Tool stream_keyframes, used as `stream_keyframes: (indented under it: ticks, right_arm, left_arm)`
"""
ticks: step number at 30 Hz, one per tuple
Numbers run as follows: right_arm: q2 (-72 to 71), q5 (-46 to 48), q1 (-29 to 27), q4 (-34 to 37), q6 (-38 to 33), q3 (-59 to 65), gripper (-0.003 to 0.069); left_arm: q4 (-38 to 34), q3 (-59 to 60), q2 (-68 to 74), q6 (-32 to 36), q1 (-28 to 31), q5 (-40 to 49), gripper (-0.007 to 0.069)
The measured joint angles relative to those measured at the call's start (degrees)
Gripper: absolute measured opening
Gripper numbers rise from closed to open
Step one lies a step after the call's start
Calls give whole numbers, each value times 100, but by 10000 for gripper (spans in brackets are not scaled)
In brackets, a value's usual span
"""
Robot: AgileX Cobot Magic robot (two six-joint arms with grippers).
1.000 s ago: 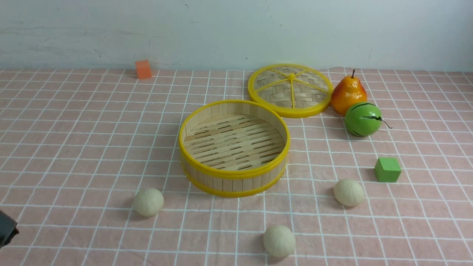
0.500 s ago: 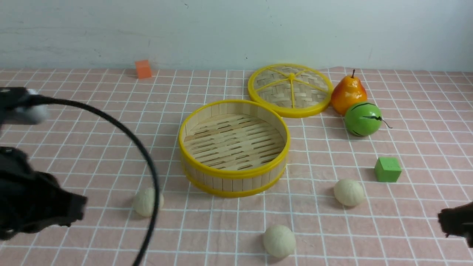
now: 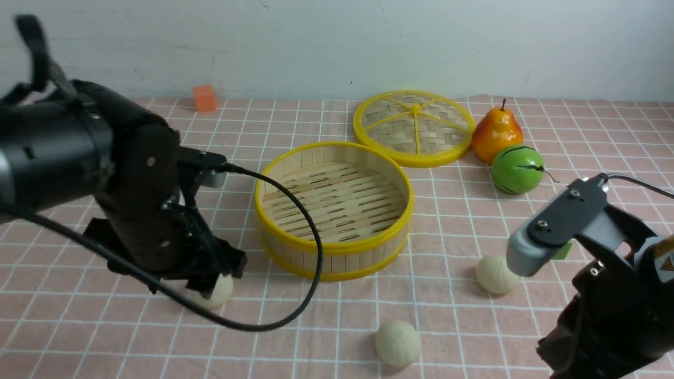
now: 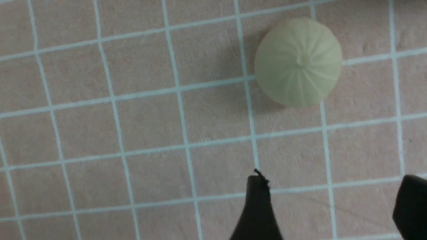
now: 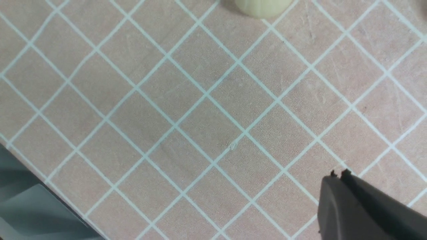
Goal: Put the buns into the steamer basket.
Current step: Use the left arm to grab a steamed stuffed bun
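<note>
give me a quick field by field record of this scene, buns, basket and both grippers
buns in steamer basket: none
left bun: on cloth, apart from left gripper
left gripper: open, empty
middle bun: on cloth, nearest the robot
right bun: on cloth, robot's right side
right gripper: shut, empty
lid: lying flat behind basket

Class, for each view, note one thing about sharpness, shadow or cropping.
Front view: even light, left arm covers part of left bun. Left wrist view: left bun crisp, soft shadow, fingertips soft-edged. Right wrist view: tablecloth sharp, another bun cropped.
</note>
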Motion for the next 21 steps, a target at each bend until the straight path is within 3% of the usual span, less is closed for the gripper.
stream_keyframes:
  ticks: [6,11,14,21]
  right_arm:
    - [0,241,0,-36,37,-12,-7]
    - [0,277,0,-36,55,-12,-4]
    - [0,277,0,-30,60,-12,-3]
    - [0,271,0,-14,78,-12,-2]
  left_arm:
    - [-73,-291,842,-71,110,-404,541]
    - [-284,-317,1160,-75,468,-687,491]
    - [-362,-317,1253,-75,520,-801,442]
    - [-569,-334,1310,-63,513,-864,176]
